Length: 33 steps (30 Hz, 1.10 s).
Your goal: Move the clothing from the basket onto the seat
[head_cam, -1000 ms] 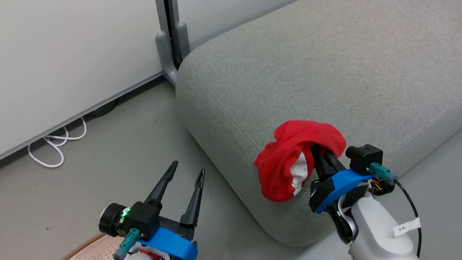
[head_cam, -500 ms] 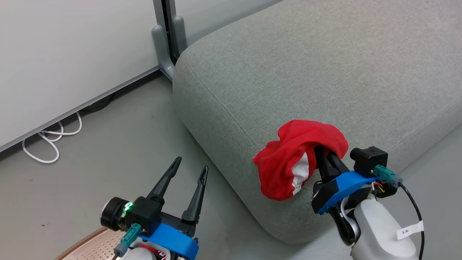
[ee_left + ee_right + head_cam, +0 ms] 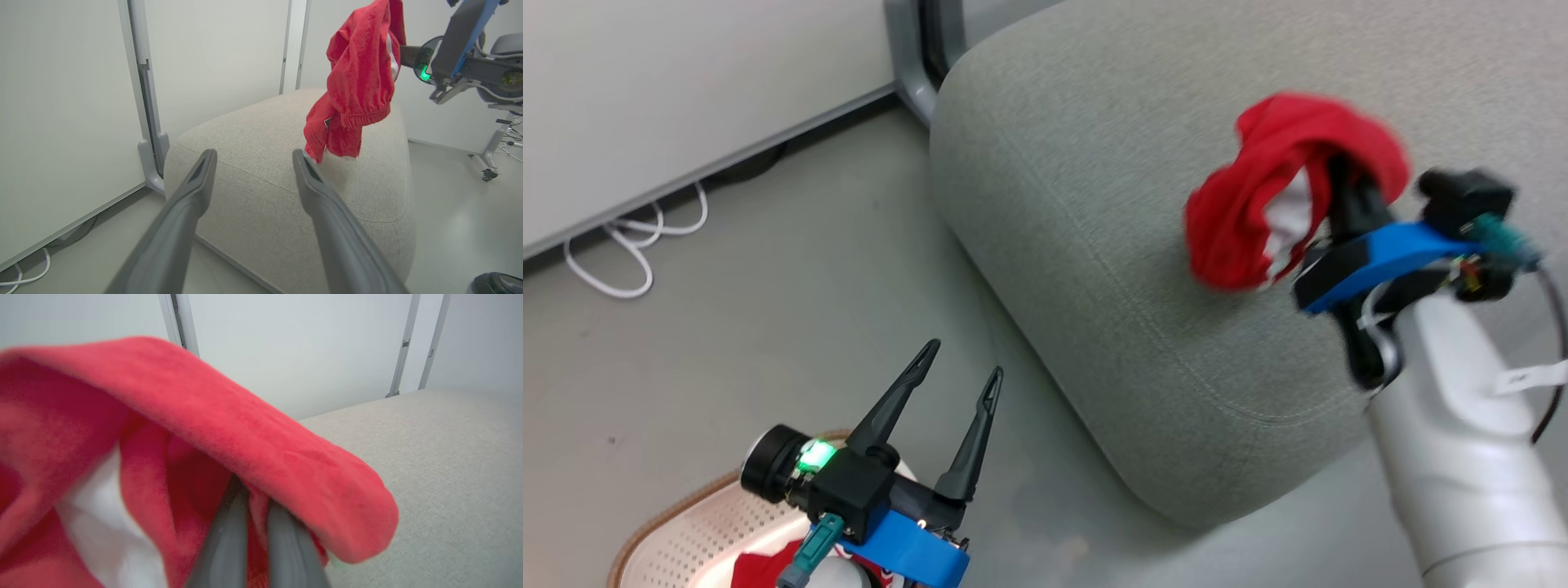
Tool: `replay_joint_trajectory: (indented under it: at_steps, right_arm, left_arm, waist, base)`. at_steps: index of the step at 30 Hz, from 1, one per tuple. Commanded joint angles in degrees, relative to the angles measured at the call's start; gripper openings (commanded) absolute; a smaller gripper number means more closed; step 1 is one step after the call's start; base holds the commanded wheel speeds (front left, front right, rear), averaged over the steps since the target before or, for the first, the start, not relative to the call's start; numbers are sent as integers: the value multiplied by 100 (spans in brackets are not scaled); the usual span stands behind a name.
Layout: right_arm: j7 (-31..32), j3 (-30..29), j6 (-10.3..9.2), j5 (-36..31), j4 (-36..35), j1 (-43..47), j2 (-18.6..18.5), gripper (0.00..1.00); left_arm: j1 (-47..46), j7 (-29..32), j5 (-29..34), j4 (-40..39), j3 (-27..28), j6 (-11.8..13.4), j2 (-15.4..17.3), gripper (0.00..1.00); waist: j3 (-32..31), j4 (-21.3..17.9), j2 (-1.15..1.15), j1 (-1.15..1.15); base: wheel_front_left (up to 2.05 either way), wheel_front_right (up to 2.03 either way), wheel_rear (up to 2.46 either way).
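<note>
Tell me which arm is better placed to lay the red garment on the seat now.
Right. The right fingers are shut on the red garment, which hangs over the grey seat. The left fingers stand open and empty, low by the basket.

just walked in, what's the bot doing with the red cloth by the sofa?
The right gripper is shut on a red garment and holds it in the air over the grey seat, cloth hanging down towards the cushion. The left gripper is open and empty above the basket, where a second red garment lies.
</note>
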Motion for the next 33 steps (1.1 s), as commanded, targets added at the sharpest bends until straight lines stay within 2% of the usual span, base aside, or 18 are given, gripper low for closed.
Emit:
replay_joint_trajectory:
  at_steps: [1, 6, 11, 16, 20, 27, 33]
  right_arm:
    - [-15, -304, 3, -126, 27, -261, -85, 0]
    - [182, -1259, 3, -438, -69, -971, -396, 0]
    - [340, -2063, 3, -585, -296, -1418, -866, 0]
    - [499, -2385, 2, -686, -524, -1411, -1345, 0]
    - [501, -2695, 3, -674, -517, -1346, -1547, 0]
    - [322, -3222, 3, -521, -9, -1236, -1471, 0]
    - [225, -3261, 2, -712, 391, -1196, -1450, 0]
  left_arm:
    - [-174, -28, 36, -93, -95, -7, 86, 100]
    - [-376, -28, 85, -345, -295, -7, 339, 100]
    - [-640, -28, 153, -614, -506, -7, 610, 100]
    - [-889, -28, 228, -956, -684, -7, 798, 100]
    - [-976, -28, 193, -1227, -705, -7, 869, 100]
    - [-930, -28, 239, -1465, -664, -7, 901, 100]
    - [-914, -28, 177, -1469, -634, -7, 861, 100]
  waist:
    - [352, 323, 0, 0]
    - [932, 665, 0, 0]
    - [1562, 994, 0, 0]
    - [2096, 1322, 0, 0]
    - [2439, 1482, 0, 0]
    - [2694, 1609, 0, 0]
    - [2699, 1600, 0, 0]
  base:
    - [0, 0, 0]
    - [0, 0, 0]
    - [0, 0, 0]
    - [0, 0, 0]
    - [0, 0, 0]
    - [0, 0, 0]
    - [0, 0, 0]
